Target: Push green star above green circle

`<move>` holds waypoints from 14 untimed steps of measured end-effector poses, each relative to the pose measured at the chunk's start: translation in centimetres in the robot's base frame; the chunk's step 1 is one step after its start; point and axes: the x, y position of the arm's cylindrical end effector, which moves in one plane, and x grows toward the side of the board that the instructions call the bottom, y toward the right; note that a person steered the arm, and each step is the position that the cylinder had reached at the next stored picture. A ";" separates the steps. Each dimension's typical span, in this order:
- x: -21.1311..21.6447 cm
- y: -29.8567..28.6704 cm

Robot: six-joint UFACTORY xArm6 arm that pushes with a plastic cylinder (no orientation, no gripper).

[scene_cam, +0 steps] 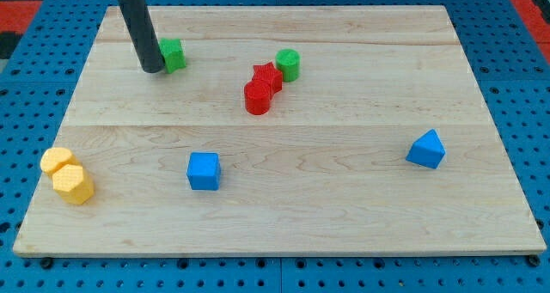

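Note:
The green star [174,55] lies near the view's top left of the wooden board [344,216]. My tip [153,69] touches its left side. The green circle [288,64] stands well to the right of the star, near the top middle. A red star [268,76] sits just left of and below the green circle, touching it. A red circle [257,97] sits against the red star's lower left.
A blue cube [204,171] lies at the lower middle left. A blue triangular block [426,149] lies at the right. Two yellow blocks [67,174] sit together at the lower left edge. Blue pegboard surrounds the board.

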 end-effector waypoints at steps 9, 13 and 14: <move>-12.4 8.2; -8.2 16.2; -4.8 17.4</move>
